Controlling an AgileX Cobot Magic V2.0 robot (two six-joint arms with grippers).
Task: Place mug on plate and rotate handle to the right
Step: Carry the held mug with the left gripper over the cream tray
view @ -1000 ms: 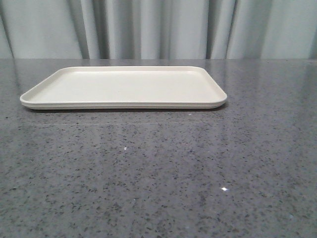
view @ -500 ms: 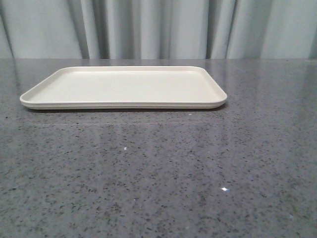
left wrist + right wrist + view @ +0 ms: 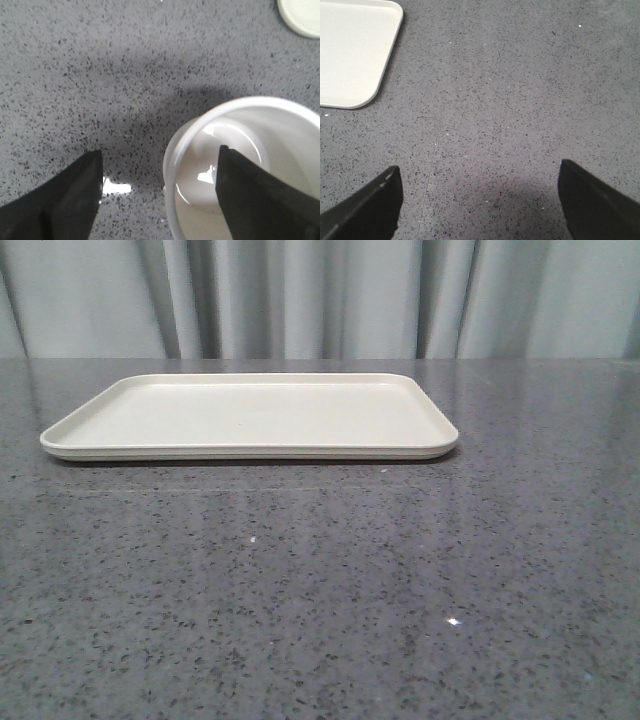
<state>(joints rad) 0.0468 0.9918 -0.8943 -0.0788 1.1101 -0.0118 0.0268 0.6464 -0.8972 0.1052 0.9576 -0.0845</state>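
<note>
The cream-white plate [image 3: 250, 412] lies empty toward the back of the table in the front view; neither the mug nor the grippers show there. In the left wrist view I look down into the white mug [image 3: 250, 125], which stands upright on the table. My left gripper [image 3: 160, 155] is open and straddles the mug's left wall: one finger [image 3: 250, 195] is inside the mug, the other [image 3: 65, 200] is outside it. The handle and the smiley face are hidden. A corner of the plate [image 3: 302, 17] shows beyond the mug. My right gripper [image 3: 479, 167] is open and empty over bare table.
The table is speckled grey stone [image 3: 330, 580]. A grey curtain [image 3: 320, 295] hangs behind the table's far edge. In the right wrist view a rounded corner of the plate [image 3: 355, 55] lies ahead of the fingers and to one side.
</note>
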